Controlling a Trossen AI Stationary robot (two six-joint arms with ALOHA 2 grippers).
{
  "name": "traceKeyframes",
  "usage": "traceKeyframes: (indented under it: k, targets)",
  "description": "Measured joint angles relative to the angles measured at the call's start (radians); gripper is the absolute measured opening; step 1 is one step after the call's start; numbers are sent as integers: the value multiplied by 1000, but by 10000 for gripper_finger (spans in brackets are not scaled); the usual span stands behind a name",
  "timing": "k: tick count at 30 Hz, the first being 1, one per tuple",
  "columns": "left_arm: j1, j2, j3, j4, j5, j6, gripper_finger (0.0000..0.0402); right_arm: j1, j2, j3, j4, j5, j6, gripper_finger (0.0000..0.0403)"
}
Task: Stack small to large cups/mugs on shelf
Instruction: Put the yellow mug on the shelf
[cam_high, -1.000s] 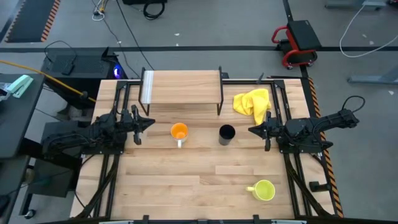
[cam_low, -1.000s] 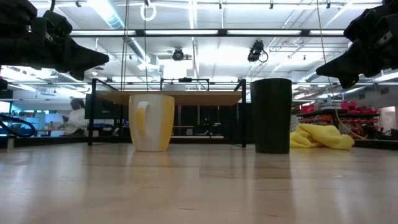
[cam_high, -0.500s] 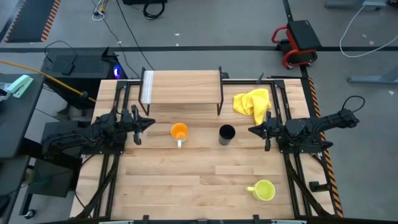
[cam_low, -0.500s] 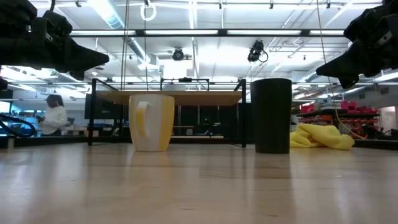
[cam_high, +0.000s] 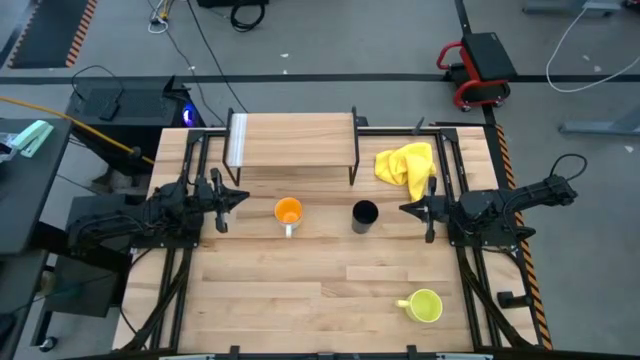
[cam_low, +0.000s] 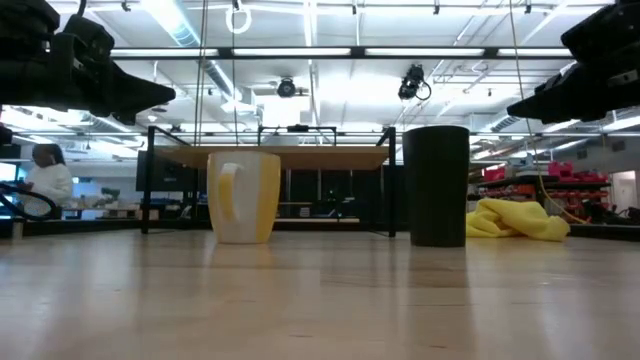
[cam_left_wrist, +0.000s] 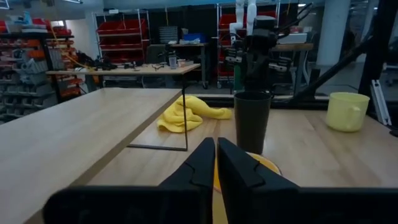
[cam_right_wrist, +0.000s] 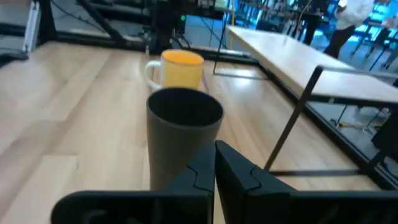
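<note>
Change: arms, cups and cloth lie as a second ago; in the low view the right gripper sits slightly higher, and a person in the room behind has walked further left.
Table (cam_high: 300, 300): bears everything below.
Shelf (cam_high: 292, 138): at the far edge, long axis left to right, top bare.
Black cup (cam_high: 365, 213): upright, mouth up, in front of the shelf's right leg.
Orange mug (cam_high: 288, 212): upright, left of the black cup, handle towards the near edge.
Green mug (cam_high: 425, 306): near right corner, handle pointing left.
Cloth (cam_high: 407, 164): crumpled right of the shelf.
Left gripper (cam_high: 236, 196): fingers together, empty, left of the orange mug.
Right gripper (cam_high: 404, 209): fingers together, empty, right of the black cup.
</note>
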Motion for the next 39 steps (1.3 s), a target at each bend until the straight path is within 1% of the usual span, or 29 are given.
traceKeyframes:
  k: [2, 4, 6, 9, 15, 17, 20, 24, 27, 30, 32, 35, 37, 39]
  targets:
    - [0, 0, 0, 0, 0, 1, 31, 0, 0, 0, -3, 0, 16, 17]
    - [0, 0, 0, 1, 0, -4, 34, 0, 0, 0, 8, 1, 73, 17]
    - [0, 0, 0, 1, 0, -63, 36, 0, 0, 0, 28, 0, 148, 17]
    - [0, 0, 0, 8, 0, -241, 34, 0, 0, 0, 58, 0, 306, 17]
    - [0, 0, 0, 64, 0, -707, 27, 0, 0, 0, 234, 0, 757, 17]
    - [0, 0, 0, 77, -2, -810, 25, 0, 0, 0, 286, 0, 827, 17]
    - [0, 0, 0, 106, -38, -829, 26, 0, 0, 0, 371, 0, 868, 17]
    - [0, 0, 0, 113, -84, -862, 32, 0, 0, 0, 447, 0, 875, 17]
    - [0, 0, 0, 113, -90, -908, 36, 0, 0, 0, 511, 0, 870, 17]
    - [0, 0, 0, 118, -90, -918, 35, 0, 0, 0, 583, 0, 879, 17]
    - [0, 0, 0, 140, -90, -973, 32, 0, 0, 0, 635, 0, 900, 17]
    - [0, 0, 0, 231, -93, -1060, 28, 0, 0, 0, 768, 0, 903, 17]
    - [0, 0, 0, 326, -91, -1076, 28, 0, 0, 16, 846, -8, 909, 17]
    - [-1, 0, 2, 428, -81, -1071, 29, 0, 0, 63, 872, -52, 895, 17]
